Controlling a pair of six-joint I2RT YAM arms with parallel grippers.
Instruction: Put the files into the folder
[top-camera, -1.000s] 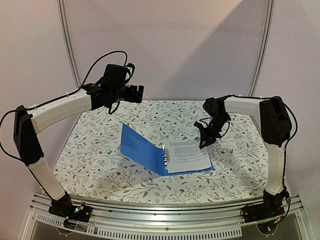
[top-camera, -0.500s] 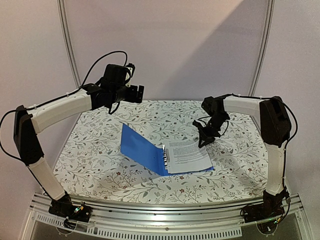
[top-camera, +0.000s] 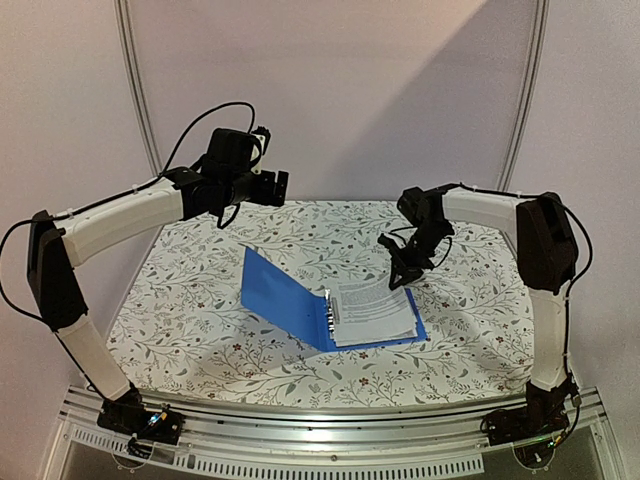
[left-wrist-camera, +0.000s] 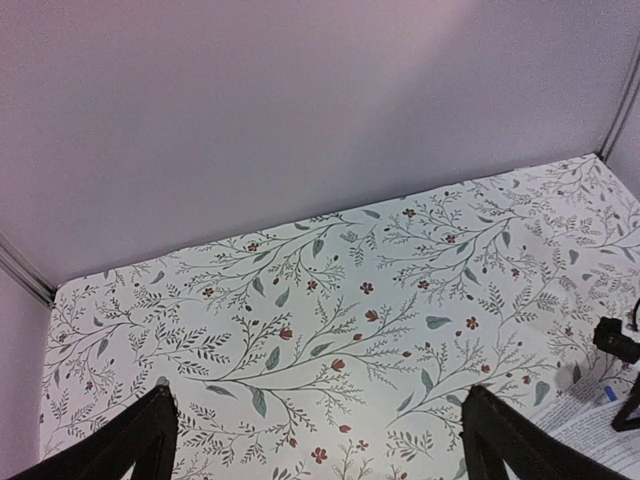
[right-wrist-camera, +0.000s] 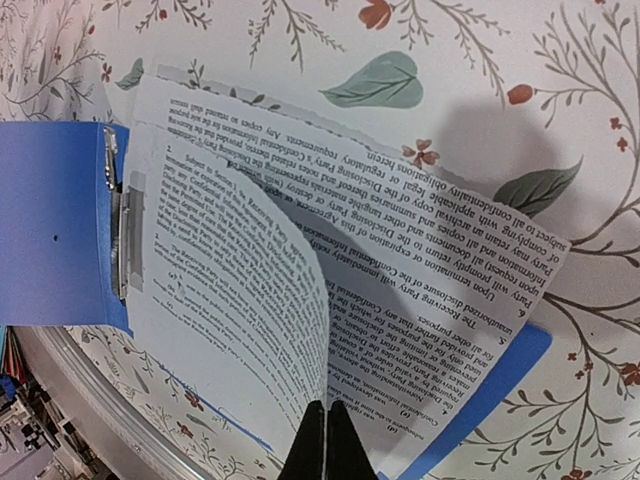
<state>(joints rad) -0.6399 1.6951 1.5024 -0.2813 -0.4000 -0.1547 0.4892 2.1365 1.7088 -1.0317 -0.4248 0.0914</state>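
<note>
Overhead, first entry: the folder (top-camera: 285, 295) lies open near the middle of the table (top-camera: 190, 310), its cover propped up on the left side and its other half flat. The files (top-camera: 372, 312) rest on that flat half, just right of the spine. The right gripper (top-camera: 398, 275) sits at the far right corner of the folder, over the paper. The left gripper (top-camera: 277, 187) hangs well behind the folder, high and clear of it. Left wrist entry: its fingers (left-wrist-camera: 130, 445) are spread wide with nothing between them; only a corner of the paper shows at the lower right. Right wrist entry: its fingers (right-wrist-camera: 312, 450) are pressed together and appear to pinch the edge of the top sheet, which curls up from the ring clip (right-wrist-camera: 122, 235) while a lower sheet lies flat and skewed over the folder's edge. Handling note: the step looks like squaring the sheets inside the folder; drawing the pinched sheet gently toward the clip, low and slow, should avoid creasing or dragging the sheet beneath. Surface: white cloth printed with leaves and small red flowers. Room: a plain pale wall (top-camera: 340, 90) behind the folder.
</note>
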